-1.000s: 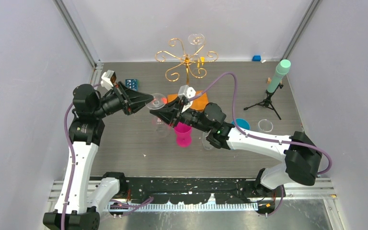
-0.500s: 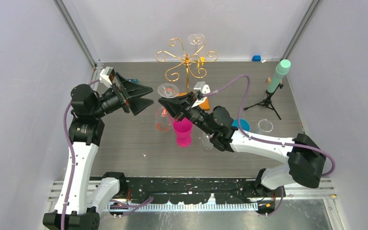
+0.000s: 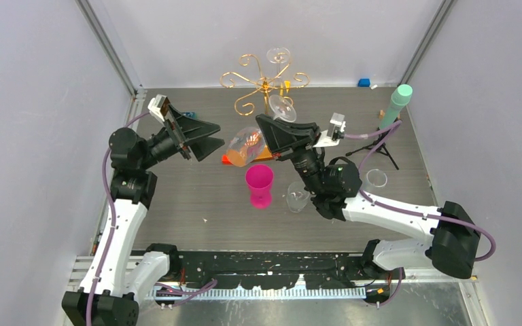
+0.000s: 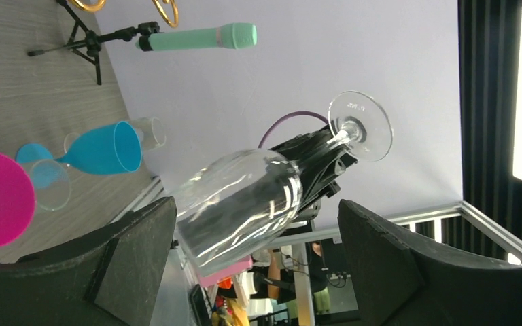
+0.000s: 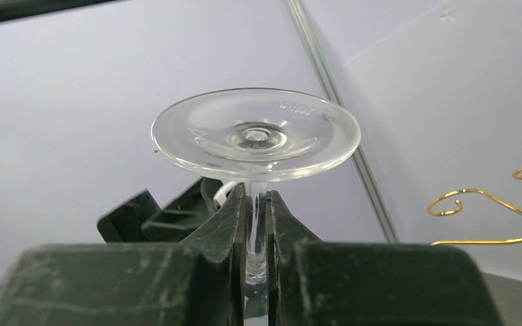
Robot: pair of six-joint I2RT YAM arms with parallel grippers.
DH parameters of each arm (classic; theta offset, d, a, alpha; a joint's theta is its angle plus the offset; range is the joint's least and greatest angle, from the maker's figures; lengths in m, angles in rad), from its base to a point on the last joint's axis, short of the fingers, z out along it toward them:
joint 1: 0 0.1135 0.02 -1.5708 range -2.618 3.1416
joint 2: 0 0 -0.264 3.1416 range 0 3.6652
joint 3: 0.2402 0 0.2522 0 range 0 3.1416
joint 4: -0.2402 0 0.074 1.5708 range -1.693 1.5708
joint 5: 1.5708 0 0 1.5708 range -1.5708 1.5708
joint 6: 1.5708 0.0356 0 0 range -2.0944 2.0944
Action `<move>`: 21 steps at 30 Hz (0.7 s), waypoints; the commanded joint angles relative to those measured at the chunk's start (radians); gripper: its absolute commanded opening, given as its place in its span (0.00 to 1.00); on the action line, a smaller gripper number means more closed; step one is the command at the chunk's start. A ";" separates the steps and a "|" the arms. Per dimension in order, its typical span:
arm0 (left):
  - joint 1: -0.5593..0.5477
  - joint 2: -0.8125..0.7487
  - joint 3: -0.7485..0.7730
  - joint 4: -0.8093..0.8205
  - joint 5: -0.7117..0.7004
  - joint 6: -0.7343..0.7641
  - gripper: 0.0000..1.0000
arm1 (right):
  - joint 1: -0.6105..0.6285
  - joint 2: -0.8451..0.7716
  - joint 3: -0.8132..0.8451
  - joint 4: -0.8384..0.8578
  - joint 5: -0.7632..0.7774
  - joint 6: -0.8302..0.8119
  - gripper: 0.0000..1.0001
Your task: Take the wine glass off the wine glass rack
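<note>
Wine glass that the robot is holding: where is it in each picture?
Top external: the wine glass is in the middle, tilted, pinched by the right gripper.
Left wrist: the wine glass is at centre, bowl lower left, foot upper right.
Right wrist: the wine glass is at centre, its round foot above the pinching fingers.
Shared landmark: the gold wine glass rack.
</note>
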 commanded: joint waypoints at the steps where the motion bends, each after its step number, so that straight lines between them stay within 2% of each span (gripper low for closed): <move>1: -0.012 -0.007 -0.012 0.178 0.001 -0.051 0.90 | 0.001 -0.029 0.035 0.162 0.104 0.059 0.00; 11: -0.043 0.005 -0.030 0.181 0.008 -0.114 0.84 | 0.001 0.037 0.092 0.218 0.168 0.059 0.00; 17: -0.050 0.002 -0.028 0.255 -0.008 -0.161 0.80 | 0.001 0.087 0.129 0.221 0.174 0.078 0.00; 21: -0.055 0.004 -0.023 0.333 -0.019 -0.228 0.67 | 0.001 0.110 0.125 0.226 0.185 0.122 0.00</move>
